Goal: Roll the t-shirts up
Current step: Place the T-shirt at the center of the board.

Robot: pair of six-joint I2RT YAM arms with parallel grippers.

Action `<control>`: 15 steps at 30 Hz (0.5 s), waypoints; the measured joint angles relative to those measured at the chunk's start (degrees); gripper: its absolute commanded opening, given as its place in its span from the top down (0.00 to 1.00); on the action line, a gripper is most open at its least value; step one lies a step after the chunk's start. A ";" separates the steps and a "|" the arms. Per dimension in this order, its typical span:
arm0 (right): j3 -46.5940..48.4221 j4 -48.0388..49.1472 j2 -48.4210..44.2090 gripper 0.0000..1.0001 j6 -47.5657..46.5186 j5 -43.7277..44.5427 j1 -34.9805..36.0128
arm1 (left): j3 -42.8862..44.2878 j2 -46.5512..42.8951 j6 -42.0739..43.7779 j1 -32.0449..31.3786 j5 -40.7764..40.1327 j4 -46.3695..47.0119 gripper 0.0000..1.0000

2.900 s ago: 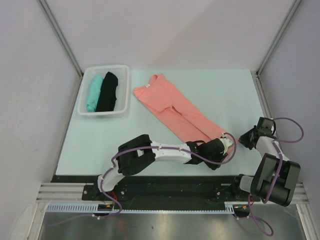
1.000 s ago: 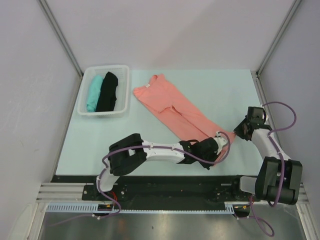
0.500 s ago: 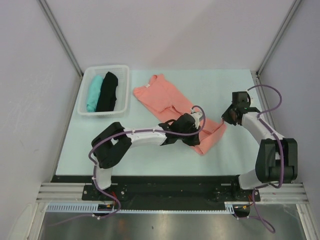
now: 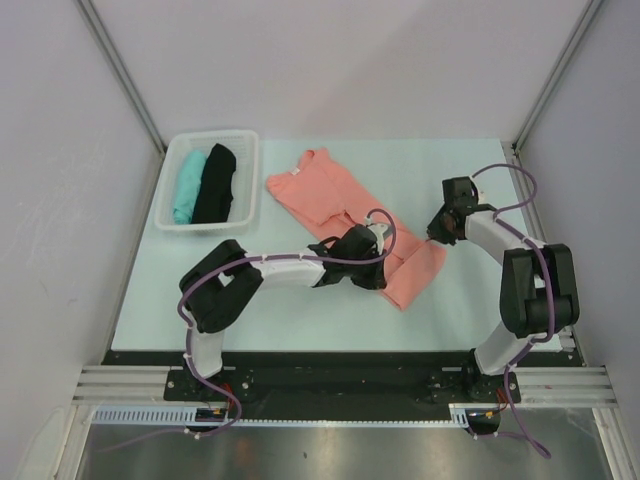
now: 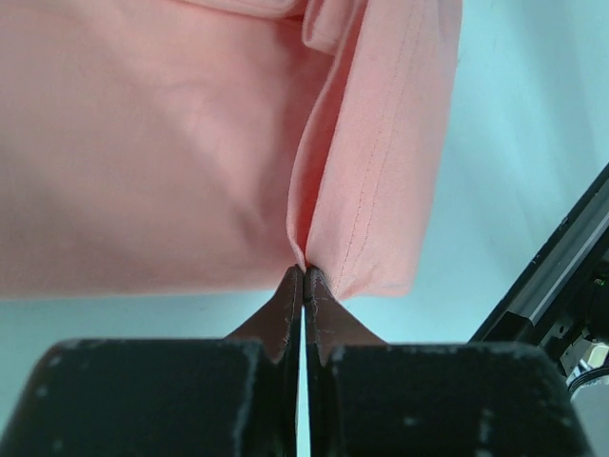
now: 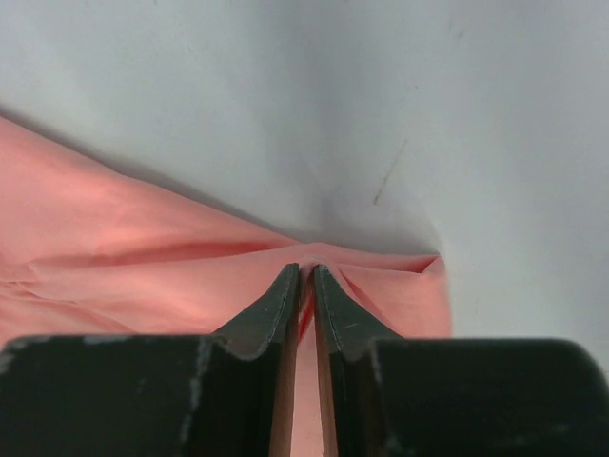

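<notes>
Top view: the pink shirt (image 4: 335, 205) lies as a long strip slanting across the middle of the desk (image 4: 470, 180), with its collar end toward the back left and its other end toward the near right. My left arm is folded at the elbow near the near left. Its forearm reaches low and rightward across the desk to put the left gripper (image 4: 378, 268) on the strip's near end. My right arm rises along the right edge and bends back leftward. The right gripper (image 4: 437, 230) sits at the shirt's right-hand edge. A basket (image 4: 248, 180) at the back left corner holds a teal shirt (image 4: 186, 185) and a black shirt (image 4: 215, 183) side by side.

Left wrist view: the fingers (image 5: 281, 314) are pressed together, nipping a raised fold of pink cloth at their tips. A flap with a stitched hem hangs just right of the pinch, and bare desk shows beyond it.

Right wrist view: the fingers (image 6: 271, 309) are nearly together, with only a thin slit between them. Pink cloth shows in the slit, and creases run to the tips. The hold is at the cloth's edge, with bare desk beyond.
</notes>
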 measured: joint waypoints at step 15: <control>0.22 -0.15 -5.92 0.57 -3.02 0.76 -0.70 | -0.15 0.02 0.02 0.96 -0.04 -1.68 0.96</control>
